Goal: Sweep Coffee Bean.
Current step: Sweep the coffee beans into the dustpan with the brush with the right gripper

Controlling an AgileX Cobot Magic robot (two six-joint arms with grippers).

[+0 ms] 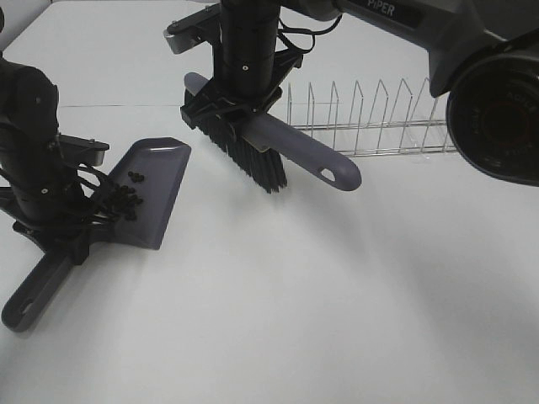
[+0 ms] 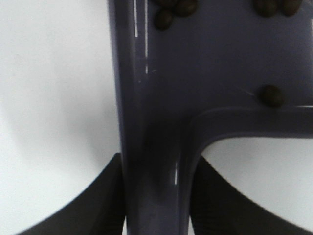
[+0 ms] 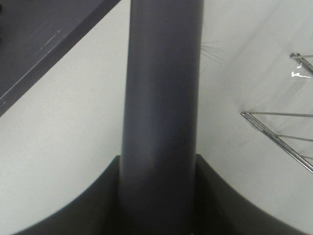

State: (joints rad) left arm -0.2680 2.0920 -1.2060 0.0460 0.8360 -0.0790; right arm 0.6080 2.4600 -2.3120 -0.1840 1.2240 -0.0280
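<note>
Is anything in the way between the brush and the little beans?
Nothing visible is. The coffee beans already lie in the dustpan, held by the left gripper. The brush, held by the right gripper, stands beside the dustpan's open edge with only bare table between.

Plain slate grey-purple on the dustpan (image 1: 156, 181) and brush handle (image 1: 295, 145); bristles (image 1: 248, 160) black. The coffee beans (image 1: 128, 198) look dark brown, possibly near-black. Table (image 1: 337, 295) white, wire rack (image 1: 379, 118) silver.
</note>
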